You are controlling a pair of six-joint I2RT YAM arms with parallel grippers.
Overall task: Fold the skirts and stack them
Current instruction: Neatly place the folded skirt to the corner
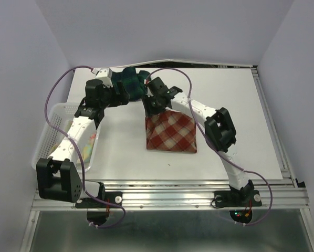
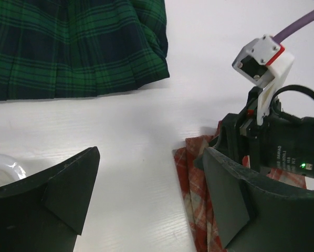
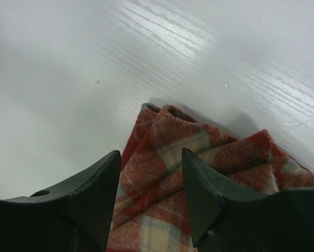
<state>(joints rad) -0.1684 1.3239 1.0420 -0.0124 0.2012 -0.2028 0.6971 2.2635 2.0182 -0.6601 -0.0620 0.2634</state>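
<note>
The red-and-cream plaid skirt [image 1: 171,132] lies folded in the middle of the table. My right gripper [image 1: 152,108] is open right over its far left corner; in the right wrist view the bunched corner [image 3: 173,152] lies between and just beyond the fingertips [image 3: 209,189], not pinched. The dark green-navy plaid skirt [image 1: 131,83] lies at the back, spread flat in the left wrist view [image 2: 73,47]. My left gripper [image 2: 149,181] is wide open and empty over bare table between the two skirts, with the red skirt's edge [image 2: 196,184] by its right finger. The pastel flowered skirt [image 1: 89,143] lies in the basket.
A white mesh basket [image 1: 54,122] stands at the table's left edge under my left arm. My right gripper's body [image 2: 283,147] sits close to the right of my left gripper. Purple cables loop over both arms. Grey walls close in the left, back and right.
</note>
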